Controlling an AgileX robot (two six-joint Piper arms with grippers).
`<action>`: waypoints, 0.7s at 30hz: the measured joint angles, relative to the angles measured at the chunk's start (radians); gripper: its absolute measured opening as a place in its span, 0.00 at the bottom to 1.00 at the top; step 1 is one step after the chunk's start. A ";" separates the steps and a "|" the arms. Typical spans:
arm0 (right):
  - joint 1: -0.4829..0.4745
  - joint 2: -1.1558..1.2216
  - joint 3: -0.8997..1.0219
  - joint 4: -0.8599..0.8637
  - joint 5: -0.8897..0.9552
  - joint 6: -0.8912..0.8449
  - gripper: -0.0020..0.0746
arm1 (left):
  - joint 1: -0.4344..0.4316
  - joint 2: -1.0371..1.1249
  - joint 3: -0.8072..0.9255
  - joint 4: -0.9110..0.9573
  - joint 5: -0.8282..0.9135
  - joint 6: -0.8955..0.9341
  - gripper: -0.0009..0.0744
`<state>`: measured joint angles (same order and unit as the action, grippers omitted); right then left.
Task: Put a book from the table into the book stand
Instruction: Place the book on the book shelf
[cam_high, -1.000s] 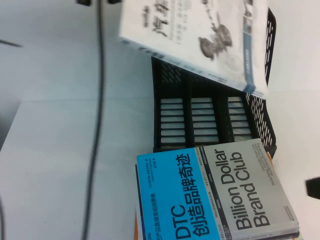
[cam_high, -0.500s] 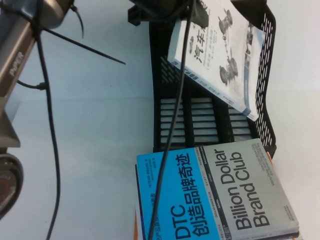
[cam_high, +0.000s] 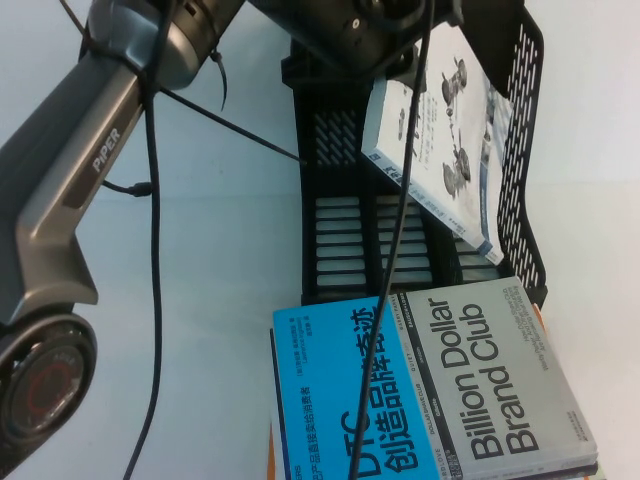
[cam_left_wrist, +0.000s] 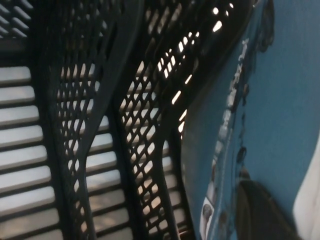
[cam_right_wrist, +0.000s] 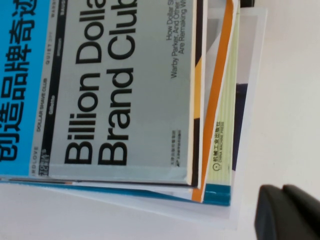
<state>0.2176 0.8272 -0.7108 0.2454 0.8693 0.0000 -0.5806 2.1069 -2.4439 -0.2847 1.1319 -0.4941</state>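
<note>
Left gripper (cam_high: 395, 60) hangs over the far end of the book stand (cam_high: 330, 140), at the end of a grey arm (cam_high: 90, 170) that reaches up from the near left corner of the table (cam_high: 220, 250). It is clamped on the upper edge of the book (cam_high: 445, 150). In the left wrist view, one dark finger (cam_left_wrist: 257, 212) lies flat against the book's teal side (cam_left_wrist: 280, 100), just beside a mesh divider (cam_left_wrist: 150, 100). A black cable (cam_high: 150, 300) droops along the arm.

The stand lies at the middle of the table, its slotted base showing white through the gaps. The book is inside it, tilted. Its cover of car parts faces up and its lower corner is down toward the right-hand slot, close to the perforated right wall (cam_high: 520, 150). It is in the right-hand slot.

Nearer the robot, touching the stand's front edge, a blue-and-grey book (cam_high: 440, 390) tops a small pile. The right wrist view shows orange (cam_right_wrist: 216, 100) and pale green (cam_right_wrist: 226, 125) covers under it.

The right gripper (cam_right_wrist: 287, 212) is just off the pile's corner, above bare table. It is closed.
</note>
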 joint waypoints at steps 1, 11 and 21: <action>0.000 0.000 0.000 0.000 -0.002 0.000 0.02 | 0.000 0.000 0.000 0.007 0.000 -0.013 0.17; 0.000 0.000 0.000 0.000 -0.010 0.000 0.02 | -0.048 0.034 -0.002 0.135 -0.040 -0.111 0.17; 0.000 0.000 0.000 0.002 -0.010 0.000 0.02 | -0.078 0.104 -0.007 0.169 -0.084 -0.142 0.17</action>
<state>0.2176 0.8272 -0.7108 0.2472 0.8589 0.0000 -0.6587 2.2105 -2.4508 -0.1155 1.0482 -0.6364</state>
